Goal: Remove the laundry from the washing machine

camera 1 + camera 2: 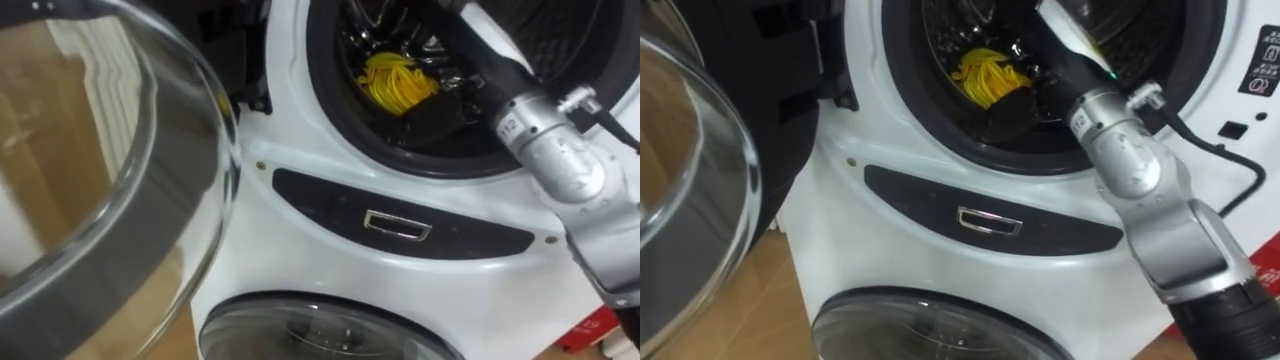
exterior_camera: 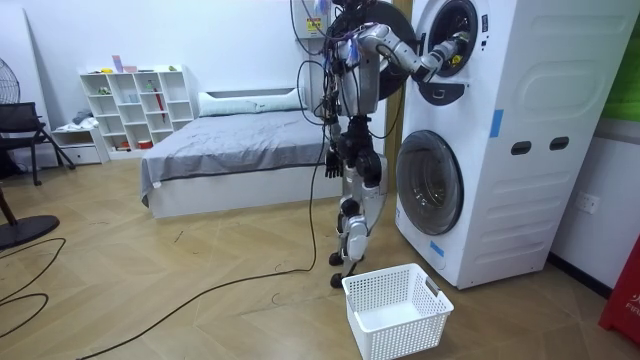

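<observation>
Reaching R hand into drum w/ yellow cloth; fingers hidden, can't tell.

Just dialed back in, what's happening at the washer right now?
The robot stands at the washing machine, its right arm reaching into the open upper drum where a yellow cloth lies. Whether it has hold of the cloth I cannot tell. Its left hand hangs at its side. A white basket sits on the floor nearby.

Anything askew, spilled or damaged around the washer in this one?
Nothing stands out. The upper door is swung open, a yellow cloth lies in the drum, and the basket stands upright on the floor.
</observation>
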`<state>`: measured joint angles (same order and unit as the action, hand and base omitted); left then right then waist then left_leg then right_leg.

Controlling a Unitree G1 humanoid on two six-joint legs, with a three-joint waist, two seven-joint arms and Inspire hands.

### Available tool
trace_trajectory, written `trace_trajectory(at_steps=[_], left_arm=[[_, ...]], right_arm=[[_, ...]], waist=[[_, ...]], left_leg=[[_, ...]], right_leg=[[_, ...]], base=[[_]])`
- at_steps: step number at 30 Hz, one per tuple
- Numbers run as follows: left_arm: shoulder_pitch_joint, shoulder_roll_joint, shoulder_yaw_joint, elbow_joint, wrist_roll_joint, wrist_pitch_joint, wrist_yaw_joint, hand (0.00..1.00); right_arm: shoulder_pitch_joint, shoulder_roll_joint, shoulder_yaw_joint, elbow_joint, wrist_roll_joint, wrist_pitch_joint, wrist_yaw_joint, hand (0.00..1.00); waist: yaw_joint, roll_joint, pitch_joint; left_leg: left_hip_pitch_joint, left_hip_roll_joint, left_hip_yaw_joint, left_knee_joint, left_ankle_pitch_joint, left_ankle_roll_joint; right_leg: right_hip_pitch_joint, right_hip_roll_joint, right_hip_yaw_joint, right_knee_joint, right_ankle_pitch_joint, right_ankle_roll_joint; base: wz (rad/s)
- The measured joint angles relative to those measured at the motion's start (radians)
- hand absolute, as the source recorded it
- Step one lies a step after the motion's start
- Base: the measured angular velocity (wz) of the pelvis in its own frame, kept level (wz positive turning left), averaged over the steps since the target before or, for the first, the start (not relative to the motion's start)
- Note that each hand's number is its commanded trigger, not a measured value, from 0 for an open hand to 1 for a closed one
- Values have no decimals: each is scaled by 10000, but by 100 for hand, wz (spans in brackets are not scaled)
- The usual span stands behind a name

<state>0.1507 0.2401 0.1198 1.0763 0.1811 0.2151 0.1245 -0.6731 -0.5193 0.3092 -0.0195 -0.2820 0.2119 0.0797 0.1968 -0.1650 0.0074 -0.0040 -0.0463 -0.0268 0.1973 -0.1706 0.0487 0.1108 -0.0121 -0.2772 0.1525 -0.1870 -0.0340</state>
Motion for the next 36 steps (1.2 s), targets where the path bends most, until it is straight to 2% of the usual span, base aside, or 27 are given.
trace_trajectory(at_steps=[6,10,12,14,17,20,24,27,33,34,35,36], left_arm=[[-59,38,-41,-36,99,12,-21,0],[87,35,-36,-16,77,199,-28,0],[209,33,-3,-27,79,267,-39,0],[223,32,100,-24,102,281,-64,0],[155,13,347,-27,101,446,-77,0],[160,21,429,11,81,557,-24,0],[137,109,454,-15,82,858,-11,0],[94,171,451,-14,74,875,-8,0],[67,257,320,-15,64,945,-20,0],[67,254,319,-25,64,964,-23,0],[61,246,320,-50,64,1029,-24,0],[22,246,320,-50,62,1070,-28,0]], right_arm=[[-116,73,250,-213,-1512,437,524,0],[-117,35,226,-178,-1928,698,944,0],[-117,-77,140,-39,-1924,733,1134,0],[-123,-129,-38,61,-1927,725,1413,0],[-145,-263,-298,454,-1927,734,2088,0],[-205,-747,-288,1316,-1641,740,2805,0],[-912,-822,-334,2605,-656,936,3546,0],[-1328,-952,-333,3544,9,1058,3998,0],[-1181,-1062,-665,4123,583,1169,4207,0],[-1138,-1062,-711,4140,605,1169,4220,53],[-1058,-1061,-802,4128,647,1167,4256,79],[-948,-1061,-945,4107,774,1167,4272,100]], waist=[[114,-20,-16],[159,-85,-63],[48,-148,-109],[-75,-177,-130],[-147,-172,-127],[-178,-220,-114],[-277,-356,-127],[-273,-403,-132],[-410,-358,-103],[-400,-348,-96],[-365,-324,-78],[-337,-289,-60]], left_leg=[[-42,-3,-4,65,26,-36],[-70,-18,-29,84,35,-38],[-109,-27,-84,133,40,-22],[-219,-73,-297,282,21,1],[-212,-112,-384,445,2,30],[-237,-200,-511,435,3,53],[-361,-249,-597,523,5,91],[-364,-274,-648,628,-19,126],[-322,-373,-873,791,-50,202],[-307,-373,-870,789,-51,208],[-297,-373,-865,788,-60,207],[-297,-373,-864,794,-86,177]], right_leg=[[-8,-4,4,16,3,-5],[-30,-17,-23,35,5,-9],[2,-49,-279,60,6,-9],[30,-42,-266,45,6,-8],[102,-62,-310,32,7,-7],[101,-117,-378,38,7,-6],[88,-152,-525,29,7,-6],[166,-136,-577,30,11,1],[257,-147,-796,-6,57,78],[259,-146,-773,-5,63,89],[256,-134,-678,-9,83,119],[255,-130,-648,-7,102,147]], base=[[-1],[3],[18],[30],[16],[7],[7],[11],[13],[0],[-6],[-6]])
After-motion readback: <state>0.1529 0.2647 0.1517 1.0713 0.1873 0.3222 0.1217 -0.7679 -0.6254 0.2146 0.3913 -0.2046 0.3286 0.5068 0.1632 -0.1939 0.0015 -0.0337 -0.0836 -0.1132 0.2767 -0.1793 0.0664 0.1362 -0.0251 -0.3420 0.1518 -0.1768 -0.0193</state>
